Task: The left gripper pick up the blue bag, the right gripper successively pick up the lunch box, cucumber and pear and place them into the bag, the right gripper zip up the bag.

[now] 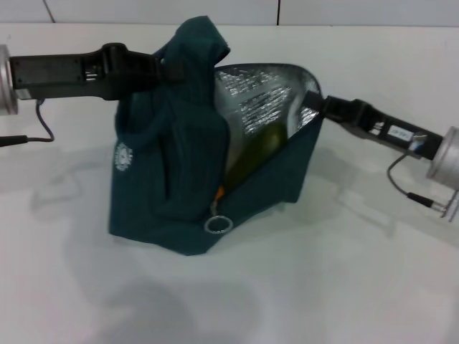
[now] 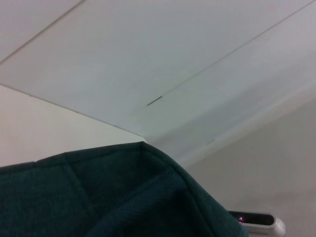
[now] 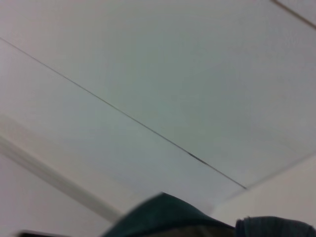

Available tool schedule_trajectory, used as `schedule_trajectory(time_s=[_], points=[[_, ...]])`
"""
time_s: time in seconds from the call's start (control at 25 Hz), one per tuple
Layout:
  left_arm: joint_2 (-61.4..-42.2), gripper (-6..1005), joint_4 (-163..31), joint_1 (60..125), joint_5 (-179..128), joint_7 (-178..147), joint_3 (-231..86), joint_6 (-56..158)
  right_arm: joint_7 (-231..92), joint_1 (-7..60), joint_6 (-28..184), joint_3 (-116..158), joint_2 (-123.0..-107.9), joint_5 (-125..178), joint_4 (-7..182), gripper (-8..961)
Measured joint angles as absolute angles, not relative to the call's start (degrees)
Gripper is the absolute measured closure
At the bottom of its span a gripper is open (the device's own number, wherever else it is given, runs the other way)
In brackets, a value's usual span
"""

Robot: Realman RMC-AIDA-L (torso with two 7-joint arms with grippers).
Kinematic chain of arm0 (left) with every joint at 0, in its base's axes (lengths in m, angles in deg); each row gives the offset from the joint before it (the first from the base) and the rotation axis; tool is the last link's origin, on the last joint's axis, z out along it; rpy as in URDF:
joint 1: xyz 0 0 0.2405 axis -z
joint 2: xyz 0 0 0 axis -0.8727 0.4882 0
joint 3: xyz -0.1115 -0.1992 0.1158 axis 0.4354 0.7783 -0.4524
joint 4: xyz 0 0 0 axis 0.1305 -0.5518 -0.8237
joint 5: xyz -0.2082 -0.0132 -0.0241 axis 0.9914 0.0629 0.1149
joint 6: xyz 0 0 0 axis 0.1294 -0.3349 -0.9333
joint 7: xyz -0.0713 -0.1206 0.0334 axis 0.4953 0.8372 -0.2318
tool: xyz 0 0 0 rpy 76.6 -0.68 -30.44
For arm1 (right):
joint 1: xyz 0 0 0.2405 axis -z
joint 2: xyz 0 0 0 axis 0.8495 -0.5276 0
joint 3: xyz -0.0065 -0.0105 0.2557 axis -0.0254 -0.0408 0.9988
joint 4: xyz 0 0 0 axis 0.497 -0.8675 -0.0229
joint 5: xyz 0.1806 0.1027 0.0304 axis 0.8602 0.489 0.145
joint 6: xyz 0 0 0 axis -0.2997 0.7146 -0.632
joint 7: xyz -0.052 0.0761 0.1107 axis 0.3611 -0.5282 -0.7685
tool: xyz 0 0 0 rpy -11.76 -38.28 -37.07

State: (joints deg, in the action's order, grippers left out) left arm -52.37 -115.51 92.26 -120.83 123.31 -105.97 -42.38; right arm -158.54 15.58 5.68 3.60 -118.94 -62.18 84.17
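Your bag (image 1: 186, 179) stands mid-table (image 1: 344, 287), soft cloth that slumps and is likely weighty now with a green shape inside, so take the ring pull (image 1: 219, 224) low on its open front. The left gripper (image 1: 168, 70) is clamped on its top fold; the right gripper (image 1: 320, 107) meets the foil rim, fingers hidden, I cannot tell. The tabletop is smooth and white, with a pale panelled wall behind.
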Motion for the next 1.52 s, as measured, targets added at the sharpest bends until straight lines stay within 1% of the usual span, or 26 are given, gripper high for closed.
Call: schedule_trajectory(time_s=[0.28,0.44,0.64,1.04,1.36,1.48,1.52], points=[[-54.27,873,-113.96,93.7,-119.87,123.25,-107.47,-42.46,-157.46,19.73,-10.53,3.89,-118.66,-58.49,90.87,926],[-54.42,873,-109.4,94.63,-118.56,121.34,-108.5,-42.23,-157.45,20.86,-15.62,3.88,-118.55,-57.73,92.92,909],[-54.78,872,-104.49,95.71,-119.73,119.12,-108.54,-40.06,-157.58,21.87,-14.78,3.17,-118.32,-57.98,93.7,886],[-54.7,871,-103.79,95.1,-123.41,118.67,-108.66,-36.88,-158.05,21.6,-10.01,1.54,-118.23,-58.01,94.53,842],[-54.52,870,-103.73,94.81,-124.23,118.87,-108.68,-36.84,-157.55,22.51,-12.87,1.8,-118.3,-57.83,97.2,807],[-54.64,869,-103.72,94.79,-124.2,118.8,-108.63,-36.83,-157.06,23.86,-15.69,2.14,-118.37,-57.34,98.1,586],[-54.69,869,-103.73,94.78,-124.16,118.8,-108.63,-36.83,-157.06,23.86,-15.69,2.14,-118.37,-57.34,98.1,545]])
